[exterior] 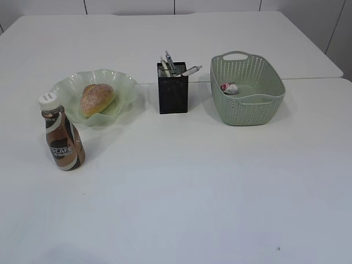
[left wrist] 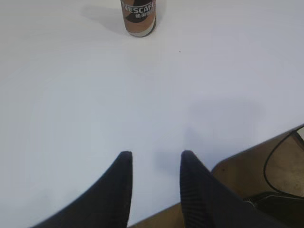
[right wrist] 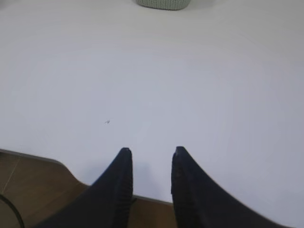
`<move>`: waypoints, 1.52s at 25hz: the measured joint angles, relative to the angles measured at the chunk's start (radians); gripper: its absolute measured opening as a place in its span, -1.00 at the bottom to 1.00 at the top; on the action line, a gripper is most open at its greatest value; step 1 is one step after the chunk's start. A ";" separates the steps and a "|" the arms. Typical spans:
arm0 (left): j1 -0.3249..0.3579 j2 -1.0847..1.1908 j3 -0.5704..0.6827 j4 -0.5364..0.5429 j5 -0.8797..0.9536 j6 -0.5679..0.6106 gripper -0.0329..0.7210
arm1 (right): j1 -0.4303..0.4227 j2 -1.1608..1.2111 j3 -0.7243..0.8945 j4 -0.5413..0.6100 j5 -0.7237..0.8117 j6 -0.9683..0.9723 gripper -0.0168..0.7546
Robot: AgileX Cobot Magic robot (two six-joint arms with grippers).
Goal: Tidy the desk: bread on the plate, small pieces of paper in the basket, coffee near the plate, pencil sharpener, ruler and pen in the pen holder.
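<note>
We see the table in its tidied state. The bread lies in the plate; the coffee stands upright just beside that plate's near left rim. The pen holder carries pens, though ruler and sharpener cannot be made out. A crumpled paper rests inside the basket. The left pincer and right pincer hover over the table's near edge, jaws parted, gripping nothing. We judge the sorting essentially complete; the next move calls only for checking that nothing remains loose.
</note>
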 joint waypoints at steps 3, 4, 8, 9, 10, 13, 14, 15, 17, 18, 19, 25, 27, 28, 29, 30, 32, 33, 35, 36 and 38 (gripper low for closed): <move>0.000 -0.002 0.026 0.011 -0.054 0.002 -0.29 | 0.000 0.000 0.015 -0.005 -0.026 0.000 -0.33; 0.000 -0.002 0.029 0.012 -0.058 0.004 -0.29 | 0.000 0.000 0.017 -0.007 -0.031 0.000 -0.33; 0.000 -0.002 0.030 0.014 -0.066 0.004 -0.29 | 0.000 0.000 0.019 -0.007 -0.033 0.000 -0.33; 0.000 -0.002 0.030 0.014 -0.066 0.004 -0.29 | 0.000 0.000 0.019 -0.007 -0.034 0.000 -0.33; 0.000 -0.002 0.030 0.014 -0.066 0.004 -0.29 | 0.000 0.000 0.019 -0.007 -0.034 0.000 -0.33; 0.000 -0.002 0.030 0.014 -0.067 0.004 -0.29 | 0.000 0.000 0.019 -0.007 -0.034 0.000 -0.33; 0.000 -0.002 0.030 0.014 -0.067 0.004 -0.29 | 0.000 0.000 0.019 -0.007 -0.035 0.000 -0.33; 0.000 -0.002 0.030 0.014 -0.067 0.004 -0.29 | 0.000 0.000 0.019 -0.007 -0.035 0.000 -0.33; 0.000 -0.002 0.030 0.016 -0.067 0.004 -0.29 | 0.000 0.000 0.019 -0.007 -0.035 0.002 -0.33; 0.000 -0.002 0.030 0.016 -0.067 0.004 -0.29 | 0.000 0.000 0.019 -0.007 -0.035 0.002 -0.33; 0.000 -0.002 0.030 0.016 -0.067 0.004 -0.29 | 0.000 0.000 0.019 -0.007 -0.035 0.002 -0.33; 0.006 -0.002 0.030 0.016 -0.067 0.004 -0.29 | 0.000 0.000 0.019 -0.008 -0.036 0.002 -0.33; 0.047 -0.002 0.030 0.016 -0.069 0.004 -0.29 | 0.000 0.000 0.019 -0.008 -0.039 0.002 -0.33; 0.078 -0.002 0.030 0.016 -0.069 0.004 -0.29 | 0.000 0.000 0.019 -0.008 -0.039 0.002 -0.33; 0.108 -0.002 0.030 0.016 -0.069 0.004 -0.29 | 0.000 0.000 0.019 -0.008 -0.039 0.002 -0.33; 0.146 -0.002 0.030 0.016 -0.069 0.004 -0.29 | 0.000 0.000 0.019 -0.008 -0.039 0.002 -0.33; 0.217 -0.002 0.030 0.016 -0.069 0.004 -0.29 | -0.005 0.000 0.019 -0.008 -0.039 0.002 -0.33; 0.254 -0.002 0.030 0.016 -0.069 0.004 -0.29 | -0.009 0.000 0.019 -0.008 -0.039 0.002 -0.33; 0.320 -0.002 0.030 0.016 -0.069 0.004 -0.29 | -0.030 -0.009 0.019 -0.008 -0.039 0.002 -0.33; 0.344 -0.002 0.030 0.016 -0.071 0.004 -0.29 | -0.030 -0.009 0.019 -0.008 -0.039 0.002 -0.33; 0.385 -0.006 0.030 0.016 -0.071 0.004 -0.29 | -0.051 -0.047 0.019 -0.008 -0.039 0.002 -0.33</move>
